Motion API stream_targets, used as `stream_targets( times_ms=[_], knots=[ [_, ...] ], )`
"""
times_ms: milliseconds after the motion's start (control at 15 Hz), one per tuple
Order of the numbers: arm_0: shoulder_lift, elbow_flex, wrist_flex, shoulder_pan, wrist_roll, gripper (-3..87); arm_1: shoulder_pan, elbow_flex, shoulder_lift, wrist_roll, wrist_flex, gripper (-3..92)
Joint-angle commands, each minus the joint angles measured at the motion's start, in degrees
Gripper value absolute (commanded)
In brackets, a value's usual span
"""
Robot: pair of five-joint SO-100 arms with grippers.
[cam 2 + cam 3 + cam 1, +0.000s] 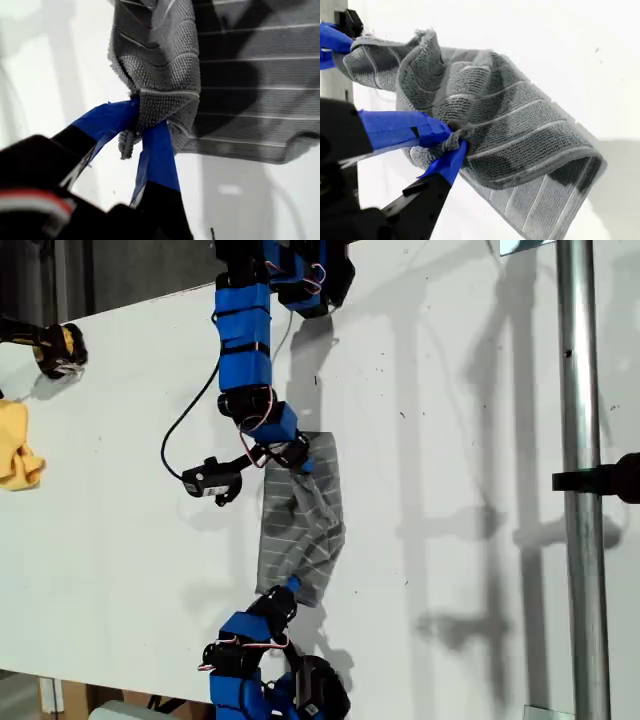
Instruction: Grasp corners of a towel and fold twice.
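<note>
Here, the grey striped towel [302,515] is held doubled and sagging just above the white table [450,440], midway between the two blue arms. One hemmed corner [150,107] is pinched tight in my first gripper [142,125]; another corner [451,140] is clamped in my second gripper [455,140]. The terry cloth is judged soft, light and limp, best taken at its hems. A yellow cloth [18,445] is seen well apart from the towel.

Yellow cloth [18,448] on the white table [120,540] (exterior view's left); metal pole [582,490].
</note>
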Motion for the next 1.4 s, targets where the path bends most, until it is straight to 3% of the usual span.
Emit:
stream_targets(
  times_ms=[0, 333, 667, 1067, 1333],
  knots=[
    [3.43, 0.88, -1.93, -7.38, 3.69, -1.6, 6.68, 2.11, 7.56, -2.9, 0.18, -0.2],
    [9.32, 5.19, -4.22, -22.06, 9.4, -1.6, 18.81, 6.94, 15.29, -9.49, -0.18, -0.2],
    [10.11, 6.68, -6.94, -25.75, 12.39, -1.6, 23.12, 7.03, 16.26, -14.06, -1.93, -0.2],
    [9.84, 15.82, -12.3, -22.41, 6.94, -1.6, 15.47, 12.39, 11.95, -10.28, -4.66, -0.2],
    [8.96, 19.34, -12.48, -19.34, 1.49, -1.6, 11.43, 12.39, 5.01, -6.68, -5.01, -0.2]
  ],
)
